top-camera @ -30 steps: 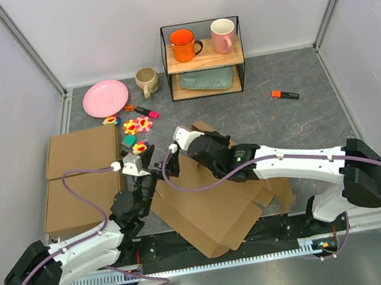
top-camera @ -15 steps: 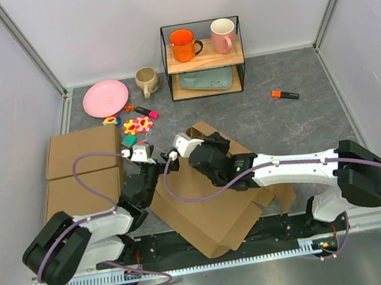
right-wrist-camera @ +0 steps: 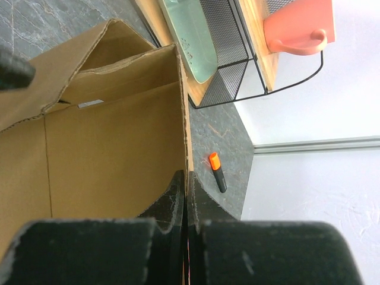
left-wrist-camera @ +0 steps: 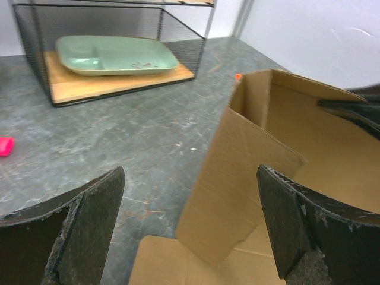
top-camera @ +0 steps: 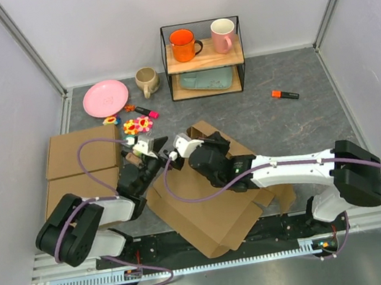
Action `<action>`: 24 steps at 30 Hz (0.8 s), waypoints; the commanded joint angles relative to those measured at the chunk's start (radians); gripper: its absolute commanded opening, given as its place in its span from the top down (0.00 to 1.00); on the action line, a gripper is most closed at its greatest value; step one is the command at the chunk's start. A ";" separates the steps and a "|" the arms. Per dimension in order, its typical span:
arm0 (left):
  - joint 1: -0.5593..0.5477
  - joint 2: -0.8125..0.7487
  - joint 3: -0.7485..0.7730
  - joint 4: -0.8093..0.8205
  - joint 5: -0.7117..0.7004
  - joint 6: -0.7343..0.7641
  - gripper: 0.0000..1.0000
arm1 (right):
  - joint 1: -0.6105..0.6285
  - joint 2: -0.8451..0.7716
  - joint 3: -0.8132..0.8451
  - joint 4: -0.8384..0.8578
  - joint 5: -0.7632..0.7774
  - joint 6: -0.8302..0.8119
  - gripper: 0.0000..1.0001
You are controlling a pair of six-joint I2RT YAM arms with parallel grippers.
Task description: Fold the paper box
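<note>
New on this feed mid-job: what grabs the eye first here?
The half-folded paper box lies sprawled near the front, mid-view. The right gripper is shut on its upright flap, while the left gripper, wide open, faces that flap. Behind, a wire shelf holds an orange mug and a pink mug.

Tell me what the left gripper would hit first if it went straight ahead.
Most likely the raised flap of the paper box, dead ahead of the left gripper, whose jaws stand open; depth is unclear.

no readable text, brand or number anywhere; small pale strip (right-wrist-camera: 89, 104) on the paper box (right-wrist-camera: 113, 148) — too blurred
</note>
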 commanded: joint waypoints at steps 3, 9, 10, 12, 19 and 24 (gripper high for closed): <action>0.004 0.054 0.018 0.130 0.178 -0.055 0.00 | 0.019 0.071 -0.040 -0.123 -0.129 0.085 1.00; 0.004 0.106 0.050 0.166 0.195 -0.070 0.00 | 0.032 0.072 -0.037 -0.131 -0.140 0.094 1.00; 0.004 0.116 0.056 0.177 0.195 -0.075 0.00 | 0.032 0.074 -0.037 -0.131 -0.141 0.096 1.00; 0.004 0.148 0.078 0.206 0.192 -0.085 0.00 | 0.035 0.080 -0.034 -0.134 -0.149 0.099 1.00; 0.006 0.212 0.144 0.252 0.181 -0.096 0.00 | 0.042 0.097 -0.023 -0.145 -0.170 0.100 1.00; 0.033 0.191 0.172 0.240 0.224 -0.113 0.00 | 0.042 0.103 -0.026 -0.150 -0.163 0.096 1.00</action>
